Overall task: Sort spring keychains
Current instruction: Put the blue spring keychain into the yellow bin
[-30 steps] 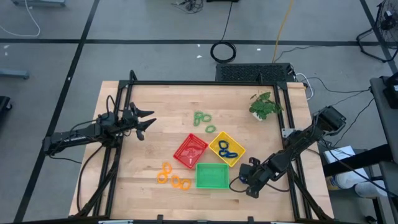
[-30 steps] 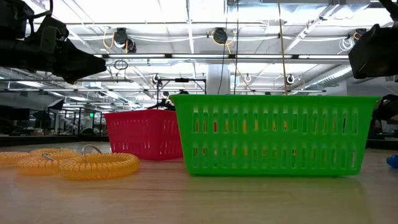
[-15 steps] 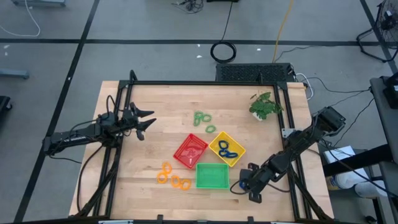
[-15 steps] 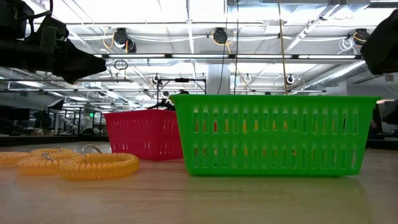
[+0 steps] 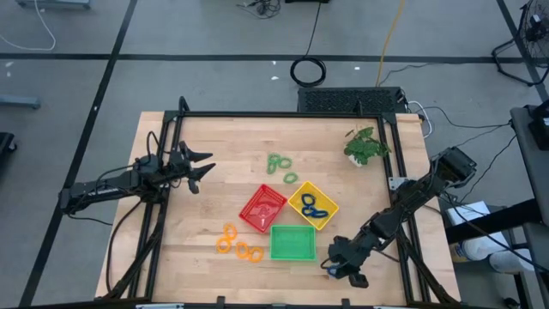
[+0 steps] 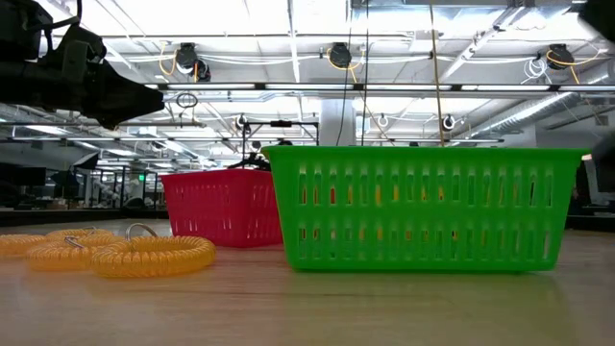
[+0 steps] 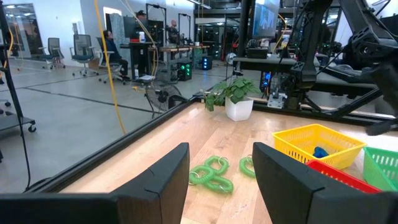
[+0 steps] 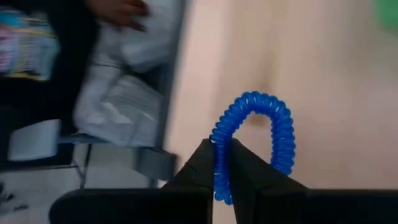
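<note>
Pinching a blue spring keychain (image 8: 255,143), right hand (image 8: 219,163).

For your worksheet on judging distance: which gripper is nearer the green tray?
The right gripper, shut on a blue keychain, is just beside the green tray. The left gripper hangs far across the table.

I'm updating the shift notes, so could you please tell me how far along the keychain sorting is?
Done: blue keychains lie in the yellow tray.
In hand: the right tool is shut on another blue keychain near the table's front edge.
Left: the green keychains and orange keychains lie loose on the table; the green tray looks empty. The left tool hovers open.
</note>
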Robot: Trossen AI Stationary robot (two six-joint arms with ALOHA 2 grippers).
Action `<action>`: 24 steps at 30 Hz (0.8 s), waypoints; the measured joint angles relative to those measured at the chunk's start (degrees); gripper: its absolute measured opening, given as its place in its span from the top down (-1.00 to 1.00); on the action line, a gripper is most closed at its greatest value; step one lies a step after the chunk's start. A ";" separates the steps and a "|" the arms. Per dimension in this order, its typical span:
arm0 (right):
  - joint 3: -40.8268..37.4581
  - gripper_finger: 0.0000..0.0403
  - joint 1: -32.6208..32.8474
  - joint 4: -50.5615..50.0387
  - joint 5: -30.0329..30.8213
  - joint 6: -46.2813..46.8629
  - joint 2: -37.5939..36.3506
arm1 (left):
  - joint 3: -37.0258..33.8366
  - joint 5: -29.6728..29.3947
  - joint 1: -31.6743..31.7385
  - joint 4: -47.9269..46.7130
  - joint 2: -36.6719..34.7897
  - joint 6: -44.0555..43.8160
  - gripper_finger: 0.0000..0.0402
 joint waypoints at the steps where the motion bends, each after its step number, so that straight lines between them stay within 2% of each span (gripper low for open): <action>1: 0.00 0.93 0.00 1.93 -0.71 -1.42 -0.03 | 0.01 0.00 -0.02 -0.01 0.00 -0.02 0.08; 12: 0.00 0.93 -0.02 17.47 -2.54 -16.51 -0.03 | 0.00 0.00 0.00 0.00 -0.01 0.00 0.08; 24: 0.04 0.93 -2.42 21.58 -1.57 -29.11 -0.05 | 0.01 0.00 -0.02 -0.01 0.00 0.00 0.08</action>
